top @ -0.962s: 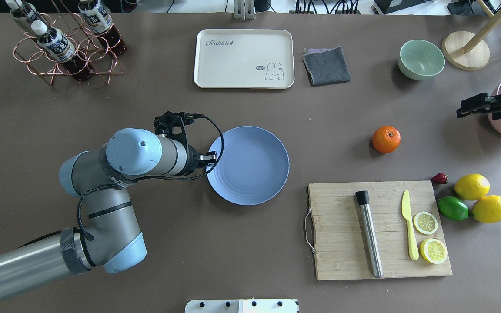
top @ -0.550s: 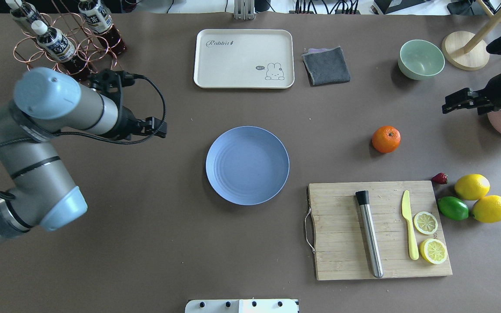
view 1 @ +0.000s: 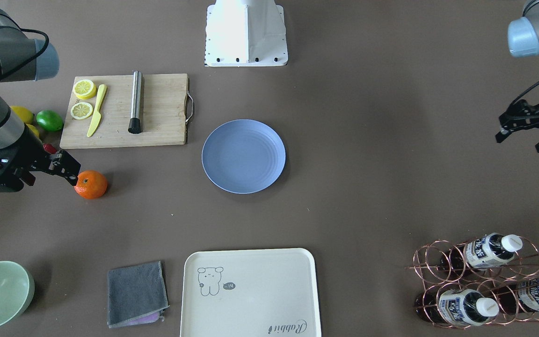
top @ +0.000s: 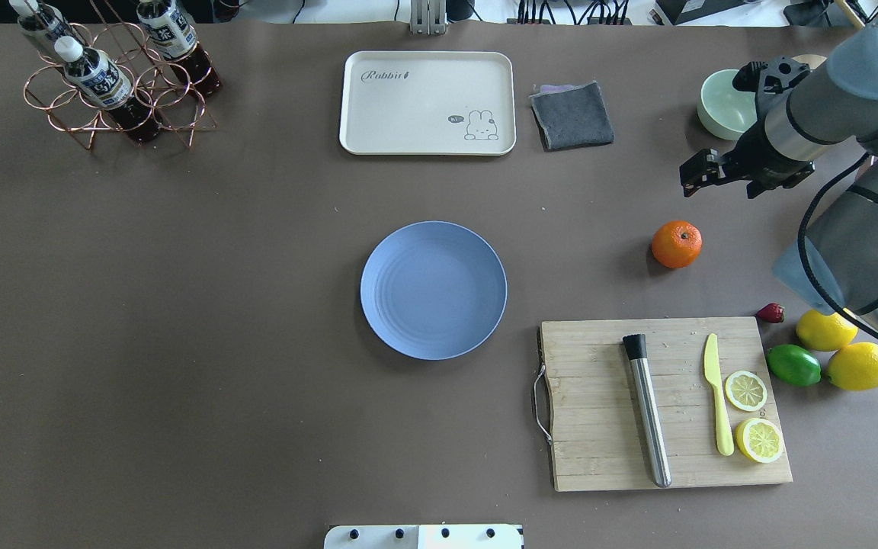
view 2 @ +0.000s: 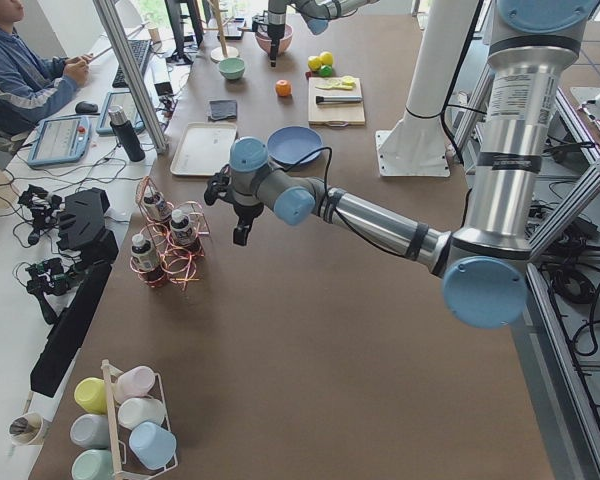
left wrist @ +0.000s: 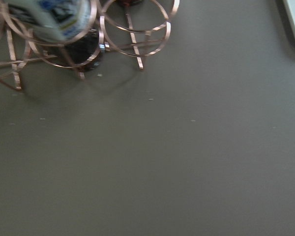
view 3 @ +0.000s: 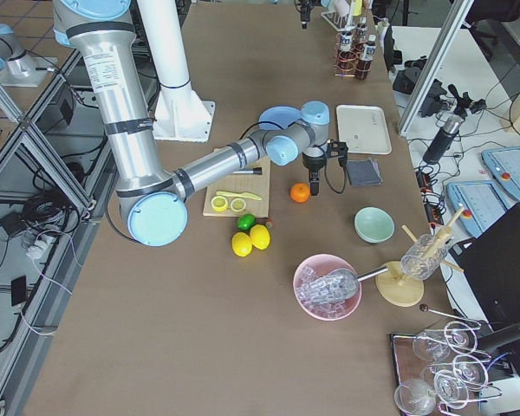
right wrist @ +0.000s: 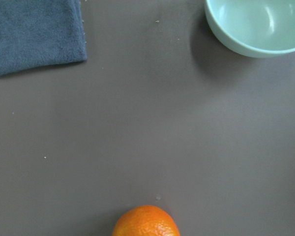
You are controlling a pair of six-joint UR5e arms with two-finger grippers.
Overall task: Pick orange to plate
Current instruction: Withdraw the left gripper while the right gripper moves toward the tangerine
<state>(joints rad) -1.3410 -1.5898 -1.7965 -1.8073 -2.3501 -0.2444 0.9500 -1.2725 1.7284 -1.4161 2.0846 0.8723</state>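
The orange point(top: 677, 244) sat on the bare brown table point(top: 256, 343) well to the robot's right of the plate point(top: 433, 290), apart from it and a little farther from the robot than the plate's middle. It was small, round and bright orange. Its skin was finely pitted with a slight sheen, and a tiny dark stem dimple showed on top. A soft shadow lay on the table beside it. Nothing touched it. The right gripper point(top: 721, 185) hung farther from the plate than the orange did. It was just beyond the fruit on the side away from the robot, with its fingers spread wide and nothing between them. In the right wrist view only the top of the orange showed at the lower edge. The plate itself was round, flat and periwinkle blue with faint rings, and bare. The left gripper point(view 1: 522, 141) was far off on the plate's other side, near the copper bottle rack point(top: 111, 91), its fingers also splayed apart and holding nothing. Beyond the plate from the robot lay a cream tray point(top: 427, 103), with a grey cloth point(top: 572, 114) to the tray's right. A pale green bowl point(top: 721, 107), partly hidden by the right arm, stood farther from the plate than the orange. Nearer the robot, on the plate's right, lay a wooden cutting board point(top: 599, 404).
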